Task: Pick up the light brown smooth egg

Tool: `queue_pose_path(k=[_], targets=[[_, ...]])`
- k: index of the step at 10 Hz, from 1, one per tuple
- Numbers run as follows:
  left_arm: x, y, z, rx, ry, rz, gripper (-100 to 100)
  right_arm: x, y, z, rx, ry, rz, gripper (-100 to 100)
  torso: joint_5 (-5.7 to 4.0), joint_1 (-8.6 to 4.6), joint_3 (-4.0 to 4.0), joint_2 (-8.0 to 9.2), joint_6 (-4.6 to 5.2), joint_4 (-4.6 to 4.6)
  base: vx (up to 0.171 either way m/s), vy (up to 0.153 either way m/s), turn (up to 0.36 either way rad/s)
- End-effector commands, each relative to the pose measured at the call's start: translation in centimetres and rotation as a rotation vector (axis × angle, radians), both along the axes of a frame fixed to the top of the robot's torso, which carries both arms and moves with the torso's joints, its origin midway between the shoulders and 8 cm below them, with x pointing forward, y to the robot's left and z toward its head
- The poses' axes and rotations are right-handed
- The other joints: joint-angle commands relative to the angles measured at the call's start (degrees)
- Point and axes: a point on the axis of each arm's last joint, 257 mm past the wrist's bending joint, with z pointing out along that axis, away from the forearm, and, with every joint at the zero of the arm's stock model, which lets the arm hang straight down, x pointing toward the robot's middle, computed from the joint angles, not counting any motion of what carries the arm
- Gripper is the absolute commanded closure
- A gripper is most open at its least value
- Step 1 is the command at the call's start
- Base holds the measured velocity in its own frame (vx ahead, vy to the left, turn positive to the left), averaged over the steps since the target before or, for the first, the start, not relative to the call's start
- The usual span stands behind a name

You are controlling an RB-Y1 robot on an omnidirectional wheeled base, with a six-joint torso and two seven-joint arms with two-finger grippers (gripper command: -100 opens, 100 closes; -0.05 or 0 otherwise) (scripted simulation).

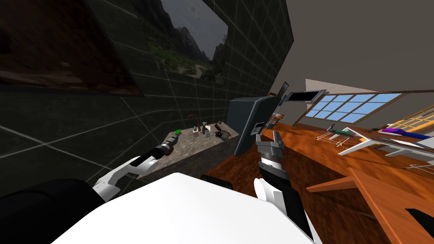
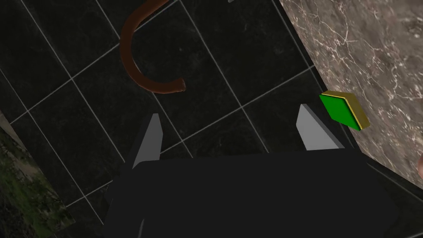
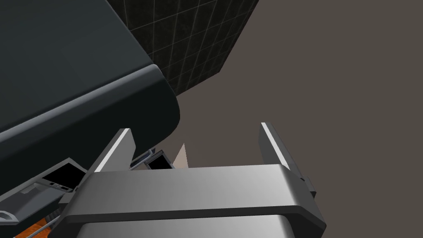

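Left gripper [image 2: 229, 115] agape, empty: green sponge [image 2: 345, 109] just beside one finger, brown curved tube [image 2: 140, 62] beyond; right gripper [image 3: 196, 132] agape.

Grey-brown marbled countertop [image 1: 197, 146] set against dark tiled wall [image 1: 84, 127]. Flat green block with yellow edge [image 2: 345, 110] lies at the counter's rim by the tiles. Thin brown curved pipe [image 2: 138, 62], possibly a tap spout, arcs in front of the wall. Cluster of small items [image 1: 206, 129] farther along the counter, too small to name. Tall dark grey rounded cabinet [image 3: 74, 74] stands just beyond. Framed mountain landscape picture [image 1: 186, 38] hangs above. Blue-paned window [image 1: 347, 106] well apart, past glossy orange-brown wooden surface [image 1: 305, 148].
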Motion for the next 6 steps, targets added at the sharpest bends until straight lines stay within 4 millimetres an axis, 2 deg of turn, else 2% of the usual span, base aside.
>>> queue_pose_path(k=[1,2,3,4,5,6], targets=[[-0.5,2.3,-1.5,0.022,0.079,0.028,-100,0.0,0.0,0.0,0.000,0.000,0.000,0,0.00,0.00,0.00,0.00,0.00,0.00,-0.004,0.009,-0.111],[-0.3,2.4,-1.3,0.037,0.087,0.021,-100,0.0,0.0,0.0,0.000,0.000,0.000,0,0.00,0.00,-0.01,-0.01,0.02,0.00,-0.003,0.010,-0.070],[-0.9,4.4,-2.4,0.056,0.150,0.048,-100,0.0,0.0,0.0,0.000,0.000,0.000,0,0.00,-0.02,-0.01,-0.01,0.00,0.00,0.002,0.011,-0.109],[-0.8,4.5,-2.3,0.068,0.155,0.042,-100,0.0,0.0,0.0,0.000,0.000,0.000,0,0.00,-0.01,-0.01,-0.02,0.01,-0.01,0.003,0.010,-0.067],[-1.4,6.4,-3.2,0.087,0.214,0.068,-100,0.0,0.0,0.0,0.000,0.000,0.000,0,0.00,-0.01,-0.02,-0.04,0.00,-0.01,0.003,0.007,-0.128],[-1.3,6.5,-3.0,0.099,0.221,0.064,-100,0.0,0.0,0.0,0.000,0.000,0.000,0,-0.01,-0.03,-0.02,-0.04,0.02,-0.01,0.003,0.009,-0.066]])
